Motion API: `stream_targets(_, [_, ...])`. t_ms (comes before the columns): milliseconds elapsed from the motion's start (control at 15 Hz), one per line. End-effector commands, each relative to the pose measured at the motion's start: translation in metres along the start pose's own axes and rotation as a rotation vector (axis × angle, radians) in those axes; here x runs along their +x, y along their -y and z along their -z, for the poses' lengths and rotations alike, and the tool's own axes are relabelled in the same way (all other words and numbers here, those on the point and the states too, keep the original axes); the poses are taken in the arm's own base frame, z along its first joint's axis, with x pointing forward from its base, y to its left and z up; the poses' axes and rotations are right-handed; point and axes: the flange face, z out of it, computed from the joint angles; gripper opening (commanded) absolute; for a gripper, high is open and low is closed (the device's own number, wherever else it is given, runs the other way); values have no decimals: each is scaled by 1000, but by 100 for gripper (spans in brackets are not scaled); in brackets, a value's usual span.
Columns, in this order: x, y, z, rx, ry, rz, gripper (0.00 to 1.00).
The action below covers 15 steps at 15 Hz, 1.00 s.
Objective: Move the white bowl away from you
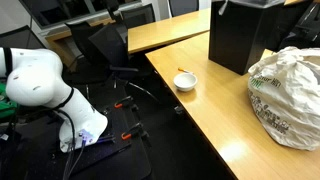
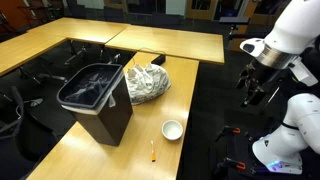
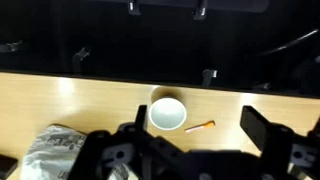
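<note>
The white bowl (image 1: 186, 81) is small and round and sits empty on the light wooden table near its edge. It shows in both exterior views (image 2: 172, 129) and in the wrist view (image 3: 167, 113). My gripper (image 2: 256, 92) hangs high beside the table, well apart from the bowl. In the wrist view its two dark fingers (image 3: 198, 130) stand wide apart with nothing between them, and the bowl lies far below, near the left finger.
A small orange pen (image 3: 199, 126) lies next to the bowl. A black bin (image 2: 98, 98) and a crumpled white plastic bag (image 2: 144, 82) stand on the table (image 2: 60, 150) further along. Black chairs and the robot base (image 1: 84, 127) are beside the table.
</note>
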Motion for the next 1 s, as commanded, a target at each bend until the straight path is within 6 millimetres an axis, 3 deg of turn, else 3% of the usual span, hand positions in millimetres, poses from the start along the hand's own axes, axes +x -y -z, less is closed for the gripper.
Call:
stream_targets(0, [0, 0, 1, 0, 0, 0, 100])
stream_targets(267, [0, 0, 1, 0, 0, 0, 100])
stream_targets(533, [27, 16, -26, -63, -96, -164, 100])
stream_targets(733, [61, 41, -81, -119, -94, -297, 100])
stream_targets(933, [94, 56, -143, -180, -32, -305, 100])
